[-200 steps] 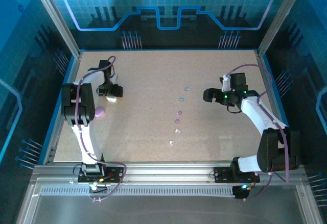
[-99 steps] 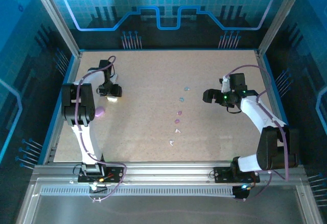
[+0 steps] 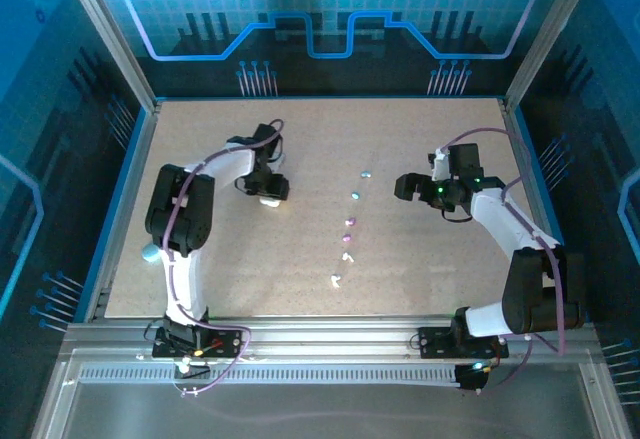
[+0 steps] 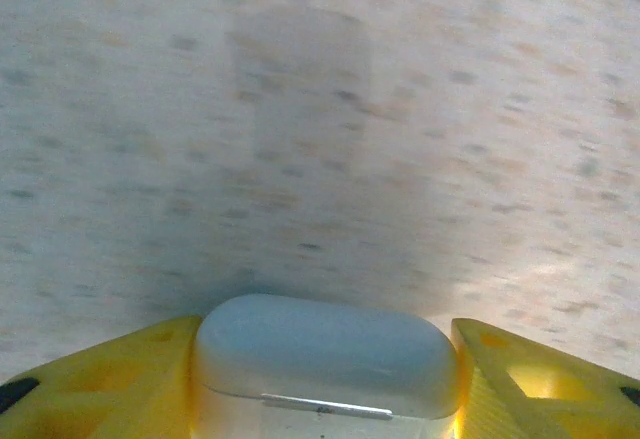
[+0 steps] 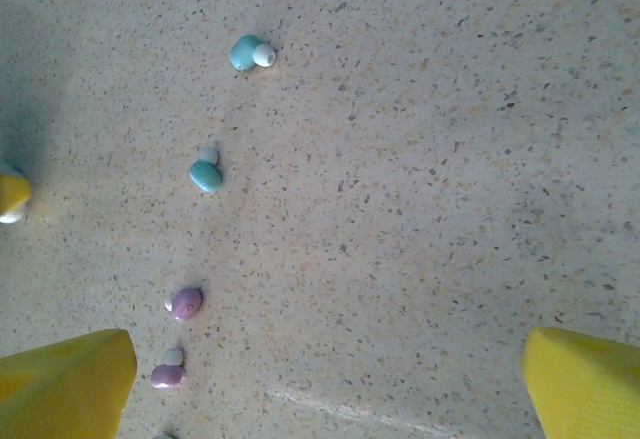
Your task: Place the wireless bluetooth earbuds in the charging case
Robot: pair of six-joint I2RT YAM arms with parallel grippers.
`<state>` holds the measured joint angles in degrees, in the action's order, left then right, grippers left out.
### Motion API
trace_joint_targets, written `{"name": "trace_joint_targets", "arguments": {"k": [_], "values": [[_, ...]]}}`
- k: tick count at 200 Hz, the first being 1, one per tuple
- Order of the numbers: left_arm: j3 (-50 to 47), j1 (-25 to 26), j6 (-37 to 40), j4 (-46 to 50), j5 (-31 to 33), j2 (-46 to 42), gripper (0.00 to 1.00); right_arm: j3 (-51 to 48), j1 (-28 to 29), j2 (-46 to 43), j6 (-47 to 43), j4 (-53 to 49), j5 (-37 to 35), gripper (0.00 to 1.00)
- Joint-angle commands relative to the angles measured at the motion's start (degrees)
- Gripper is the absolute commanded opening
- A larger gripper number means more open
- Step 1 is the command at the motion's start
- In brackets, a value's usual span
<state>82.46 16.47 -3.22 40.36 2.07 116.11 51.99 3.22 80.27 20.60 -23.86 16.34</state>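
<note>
The earbuds lie in a loose line down the table's middle: two teal (image 3: 367, 173) (image 3: 355, 195), two purple (image 3: 352, 222) (image 3: 347, 237), two white (image 3: 347, 256) (image 3: 336, 280). In the right wrist view the teal buds (image 5: 245, 52) (image 5: 205, 175) and purple buds (image 5: 186, 303) (image 5: 166, 374) sit at the left. My left gripper (image 3: 268, 191) is shut on a white charging case (image 4: 325, 349), closed lid outward, left of the line. My right gripper (image 3: 405, 187) hovers open just right of the line, its yellow fingers (image 5: 585, 384) wide apart over bare table.
A teal case (image 3: 150, 251) rests near the table's left edge beside the left arm's lower link. A blue rim (image 3: 120, 209) borders the speckled table. Bare surface lies between the two grippers around the earbud line.
My left arm has swung right from the table's left side toward the middle, carrying the white case. The teal case came into view; the purple case is now covered. The right arm barely moved.
</note>
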Motion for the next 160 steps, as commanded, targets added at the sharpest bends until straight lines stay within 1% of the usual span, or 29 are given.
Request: {"name": "trace_joint_targets", "arguments": {"k": [1, 48, 64, 82, 97, 111, 128, 148, 160], "values": [[-0.1, 3.5, -6.1, 2.4, -0.2, -2.7, 0.56, -1.2, 1.1, -1.5, 0.9, 1.2, 2.5, 1.00], [-4.8, 12.6, -12.5, 0.4, 0.4, -4.5, 0.57, -3.4, 3.7, -3.1, -0.5, 4.1, 4.3, 1.00], [-6.4, 14.7, -13.9, 0.6, 1.9, -5.0, 0.58, -3.7, 5.0, -3.6, -1.4, 5.0, 4.7, 1.00], [-8.8, 15.9, -15.3, -1.0, 1.3, -6.0, 0.62, -3.8, 6.6, -3.6, -2.6, 6.1, 4.6, 0.99], [-10.2, 16.2, -16.5, -2.3, 0.4, -7.1, 0.64, -3.9, 8.2, -3.4, -3.6, 7.2, 4.6, 0.96], [-11.4, 16.1, -17.2, -3.5, 0.5, -9.0, 0.70, -3.4, 10.3, -2.8, -5.4, 7.6, 4.2, 0.92], [-12.5, 15.8, -18.3, -5.2, 0.8, -12.0, 0.75, -2.4, 13.3, -1.9, -8.8, 7.6, 3.3, 0.89], [-15.4, 14.0, -20.8, -9.4, -1.0, -17.3, 0.77, -2.0, 17.1, -0.5, -13.5, 9.4, 3.2, 0.82], [-18.5, 11.8, -22.6, -13.0, -3.3, -20.9, 0.78, -1.9, 19.4, 0.3, -17.1, 11.3, 3.5, 0.79]]}}
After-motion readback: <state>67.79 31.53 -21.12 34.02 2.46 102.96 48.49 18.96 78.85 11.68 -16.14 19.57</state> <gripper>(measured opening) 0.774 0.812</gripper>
